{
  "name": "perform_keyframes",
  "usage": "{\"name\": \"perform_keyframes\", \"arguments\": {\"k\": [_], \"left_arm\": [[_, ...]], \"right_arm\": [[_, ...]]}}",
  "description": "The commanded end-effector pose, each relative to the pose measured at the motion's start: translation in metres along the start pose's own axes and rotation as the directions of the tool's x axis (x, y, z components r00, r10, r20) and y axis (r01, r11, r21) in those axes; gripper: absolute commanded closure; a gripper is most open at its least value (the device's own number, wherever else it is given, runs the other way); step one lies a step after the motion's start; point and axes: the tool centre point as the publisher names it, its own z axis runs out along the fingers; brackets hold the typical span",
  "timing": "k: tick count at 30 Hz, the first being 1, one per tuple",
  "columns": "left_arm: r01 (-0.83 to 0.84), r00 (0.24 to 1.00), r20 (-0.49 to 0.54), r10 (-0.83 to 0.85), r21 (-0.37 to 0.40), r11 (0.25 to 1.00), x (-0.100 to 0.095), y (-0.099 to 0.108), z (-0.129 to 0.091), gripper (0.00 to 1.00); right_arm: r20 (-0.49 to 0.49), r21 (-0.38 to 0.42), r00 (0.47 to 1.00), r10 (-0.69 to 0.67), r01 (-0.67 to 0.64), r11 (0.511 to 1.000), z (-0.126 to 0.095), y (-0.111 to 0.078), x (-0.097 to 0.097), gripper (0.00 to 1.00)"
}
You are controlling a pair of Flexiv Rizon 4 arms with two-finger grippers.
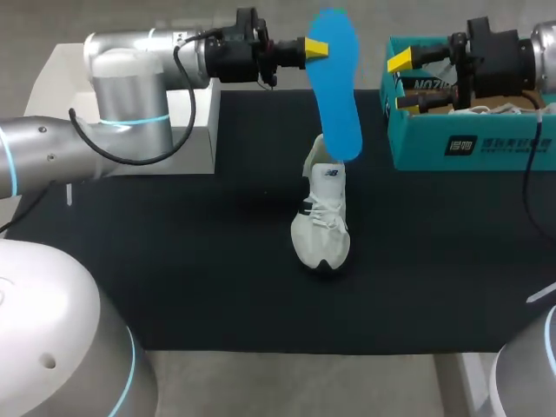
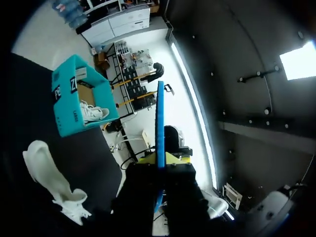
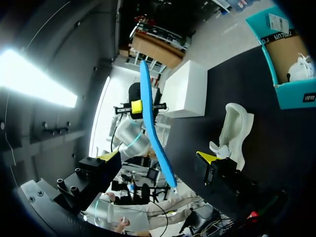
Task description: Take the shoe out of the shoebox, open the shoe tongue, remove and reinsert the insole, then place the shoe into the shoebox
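**Blue insole held up beside the shoebox**

The left fingers [image 1: 317, 49] are clamped on the blue insole [image 1: 339, 87], holding it up in the air near the shoebox [image 1: 426, 143]. The white shoe [image 1: 323, 217] stands on the black surface [image 1: 200, 261], also near the shoebox. A second white shoe [image 2: 94, 112] lies inside the shoebox. The right fingers [image 1: 400, 61] are wide apart, holding nothing, above the shoebox's edge.
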Motion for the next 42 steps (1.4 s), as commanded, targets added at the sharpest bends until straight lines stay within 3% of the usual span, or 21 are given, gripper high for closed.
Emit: {"name": "perform_keyframes", "arguments": {"k": [1,9,10,12,13,15,18,30,34,42], "left_arm": [[-0.842,0.538,0.074,0.839,0.077,0.533,0.005,0.003,-0.003,1.0],[-0.842,0.538,0.074,0.839,0.077,0.533,0.005,0.003,-0.003,1.0],[-0.932,0.362,0.071,0.929,0.046,0.36,-0.002,0.002,-0.002,1.0],[-0.989,0.136,-0.021,0.99,0.046,0.137,-0.01,-0.001,-0.003,1.0],[-0.995,0.102,0.008,0.995,-0.011,0.102,-0.018,-0.006,-0.004,1.0],[-0.999,0.036,0.062,0.997,0.016,0.035,-0.024,-0.018,-0.006,1.0],[-0.998,-0.066,0.076,0.995,-0.008,-0.065,-0.021,-0.029,-0.012,1.0],[-0.894,-0.449,0.062,0.892,-0.03,-0.448,-0.021,-0.029,-0.012,1.0],[-0.827,-0.557,-0.051,0.829,-0.056,-0.559,-0.031,-0.029,-0.008,1.0],[-0.647,-0.76,-0.058,0.647,-0.024,-0.762,-0.031,-0.028,-0.007,1.0]], "right_arm": [[-0.001,-0.009,1.0,0.005,-0.005,1.0,0.001,-0.003,-0.001,0.0],[-0.012,-0.005,1.0,0.015,-0.015,1.0,0.004,-0.006,-0.003,0.0],[-0.012,-0.005,1.0,0.016,-0.017,1.0,0.004,-0.006,-0.003,0.0],[-0.012,-0.006,1.0,0.018,-0.019,1.0,0.005,-0.007,-0.003,0.0],[-0.012,-0.006,1.0,0.019,-0.019,1.0,0.005,-0.007,-0.003,0.0],[-0.011,-0.007,1.0,0.021,-0.021,1.0,0.005,-0.008,-0.003,0.0],[-0.01,-0.006,1.0,0.024,-0.024,1.0,0.005,-0.008,-0.003,0.0],[-0.011,0.009,0.999,0.038,-0.038,0.999,0.009,-0.01,-0.007,0.0],[-0.013,0.009,0.999,0.041,-0.041,0.999,0.009,-0.01,-0.008,0.0],[-0.026,0.001,0.998,0.054,-0.054,0.999,0.009,-0.014,-0.013,0.0]]}}
